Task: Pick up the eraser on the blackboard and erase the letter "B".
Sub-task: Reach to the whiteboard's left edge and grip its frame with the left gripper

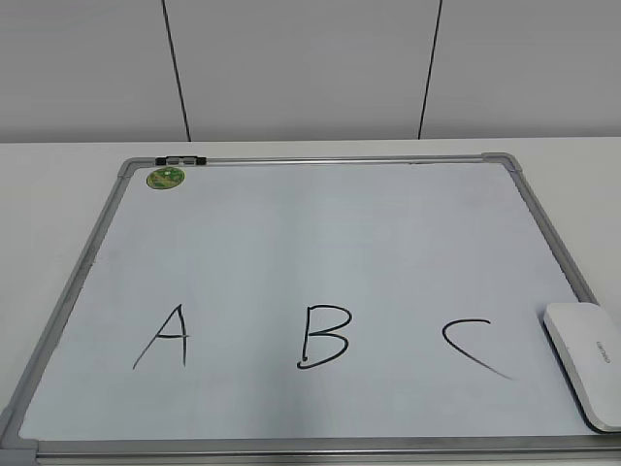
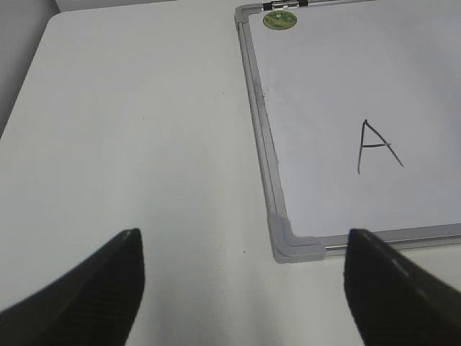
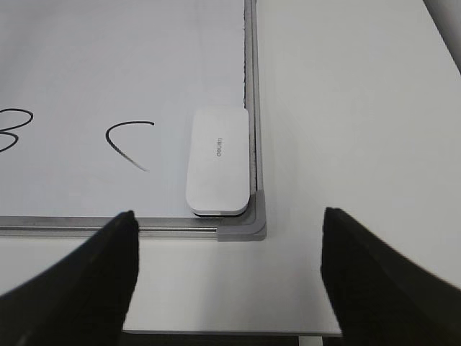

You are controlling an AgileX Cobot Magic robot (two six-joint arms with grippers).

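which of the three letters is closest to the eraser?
The C, rightmost of the three. The eraser lies just right of it in the board's near right corner; the B and A sit further left.

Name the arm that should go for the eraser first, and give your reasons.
Right. The eraser lies in the blackboard's near right corner, just ahead of the open right gripper. The left gripper, also open, hangs off the board's opposite corner beside the "A".

Exterior view clips the eraser (image 1: pixel 588 361) at the right edge — its grey lettering too small to read; the letter "B" (image 3: pixel 13 130) is cut off by the right wrist view's left edge.
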